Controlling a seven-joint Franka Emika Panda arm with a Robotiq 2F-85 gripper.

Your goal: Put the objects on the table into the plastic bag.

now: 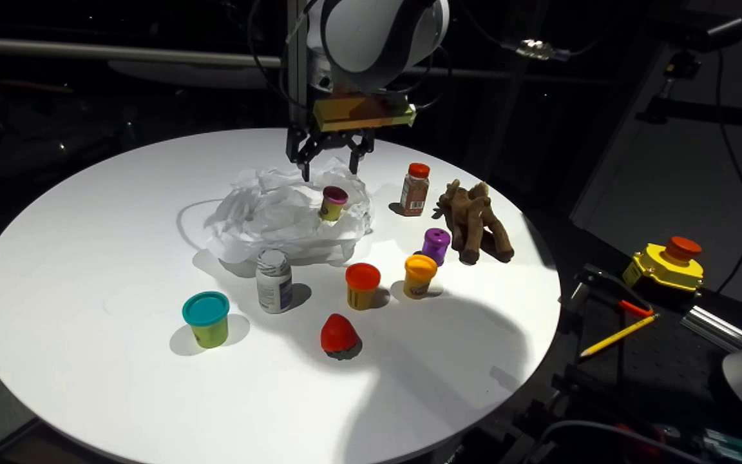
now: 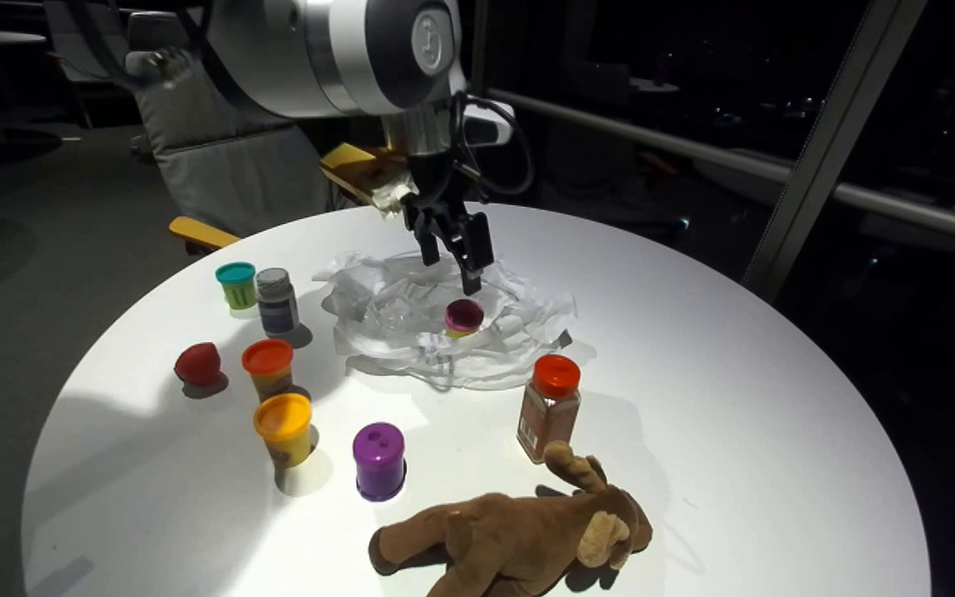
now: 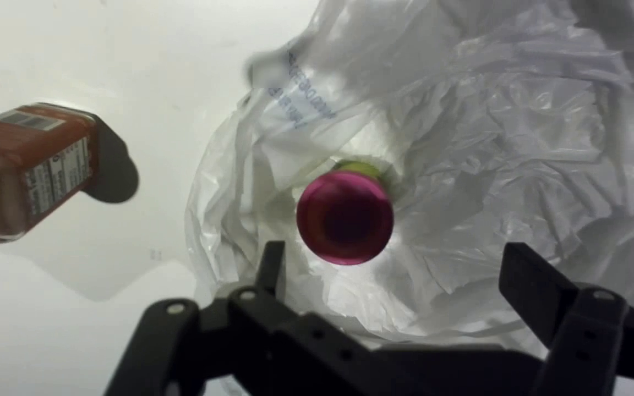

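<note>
Red-capped bottle (image 1: pixel 415 194), upright on the worktop (image 1: pixel 100 219), off to one side below our widely parted, empty jaws.
We expect it light, stiff, slick; best held across its flat sides. Beneath the jaws, the pink-lidded pot (image 3: pixel 344 217) sits amid the crumpled plastic bag (image 1: pixel 274 216).

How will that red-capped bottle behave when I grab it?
Standing upright and narrow, the red-capped bottle may tip if bumped high up. Its flat sides probably keep it from rolling, and its smooth, shiny walls could be slippery.
</note>
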